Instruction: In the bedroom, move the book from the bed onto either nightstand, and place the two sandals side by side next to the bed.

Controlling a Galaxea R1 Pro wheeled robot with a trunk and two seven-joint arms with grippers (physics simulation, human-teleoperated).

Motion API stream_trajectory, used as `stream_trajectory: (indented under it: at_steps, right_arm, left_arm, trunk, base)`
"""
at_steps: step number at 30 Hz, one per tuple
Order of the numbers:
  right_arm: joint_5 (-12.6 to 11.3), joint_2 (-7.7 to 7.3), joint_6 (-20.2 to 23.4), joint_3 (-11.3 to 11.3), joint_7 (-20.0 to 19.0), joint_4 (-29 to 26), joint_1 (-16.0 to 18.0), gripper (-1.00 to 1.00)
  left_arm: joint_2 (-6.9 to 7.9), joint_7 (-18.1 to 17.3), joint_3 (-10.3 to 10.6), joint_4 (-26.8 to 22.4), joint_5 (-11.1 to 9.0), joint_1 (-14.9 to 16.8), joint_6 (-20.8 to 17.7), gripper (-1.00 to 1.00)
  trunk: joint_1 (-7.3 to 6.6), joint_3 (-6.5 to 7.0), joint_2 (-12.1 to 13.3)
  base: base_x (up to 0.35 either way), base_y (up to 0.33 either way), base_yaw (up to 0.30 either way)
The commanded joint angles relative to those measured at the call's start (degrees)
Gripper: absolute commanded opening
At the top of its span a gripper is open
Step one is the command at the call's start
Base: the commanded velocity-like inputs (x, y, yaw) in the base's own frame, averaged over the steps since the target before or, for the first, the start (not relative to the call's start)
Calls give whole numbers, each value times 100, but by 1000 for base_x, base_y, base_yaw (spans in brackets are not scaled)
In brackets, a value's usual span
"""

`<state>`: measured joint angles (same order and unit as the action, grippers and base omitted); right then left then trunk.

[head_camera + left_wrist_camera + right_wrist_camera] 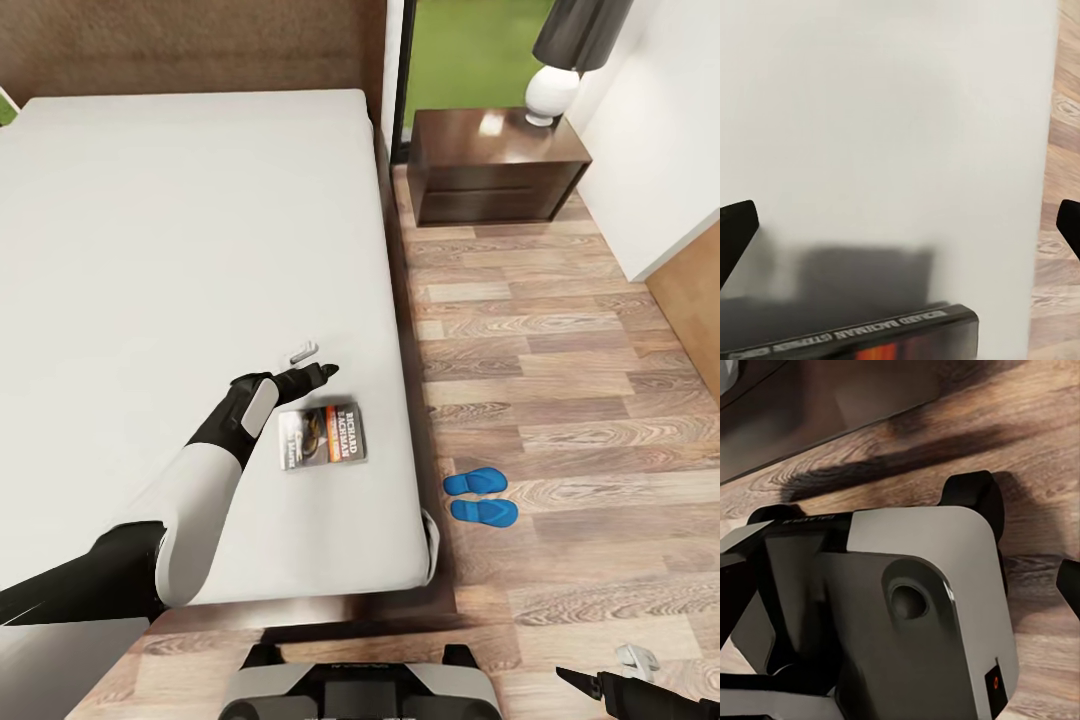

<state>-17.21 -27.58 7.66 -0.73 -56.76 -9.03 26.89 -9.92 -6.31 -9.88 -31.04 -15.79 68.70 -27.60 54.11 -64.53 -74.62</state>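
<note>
The book (322,436) lies flat on the white mattress of the bed (160,250), near its right edge, cover up. My left gripper (313,361) hovers open just beyond the book's far edge, with nothing between its fingers. In the left wrist view the book's (870,341) spine edge lies under the open left gripper (900,225), and mattress lies beyond it. Two blue sandals (476,482) (484,512) lie side by side on the floor next to the bed's right side. My right gripper (605,670) hangs open and low over the floor by my base (915,607).
The nightstand (495,165) stands at the back right beside the headboard, and the lamp (555,90) is on its far right corner. A white wall (660,150) runs along the right. Wood-plank floor (560,360) stretches between the bed and the wall.
</note>
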Motion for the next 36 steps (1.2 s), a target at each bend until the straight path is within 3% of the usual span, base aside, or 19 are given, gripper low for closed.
stream_trajectory:
  at_steps: [1, 14, 26, 36]
  right_arm:
    - [-28, -1, 60, -6, -20, -4, 1, 100]
    - [-28, -1, 60, -6, -20, -2, 1, 100]
    - [-28, -1, 60, -6, -20, -3, 1, 100]
    - [-28, -1, 60, -6, -20, -2, 1, 100]
  left_arm:
    - [-8, -19, -46, -6, -12, 3, -44, 100]
    - [-8, -19, -43, -2, -12, 3, -44, 100]
    - [-8, -19, -49, -2, -12, 3, -40, 100]
    - [-8, -19, -48, 1, -20, 3, -43, 100]
  trunk:
    - [23, -21, -44]
    - [308, -255, -565]
    - [308, -255, -565]
    - [528, -434, -966]
  base:
    - [0, 0, 0]
    - [0, 0, 0]
    - [0, 0, 0]
    - [0, 0, 0]
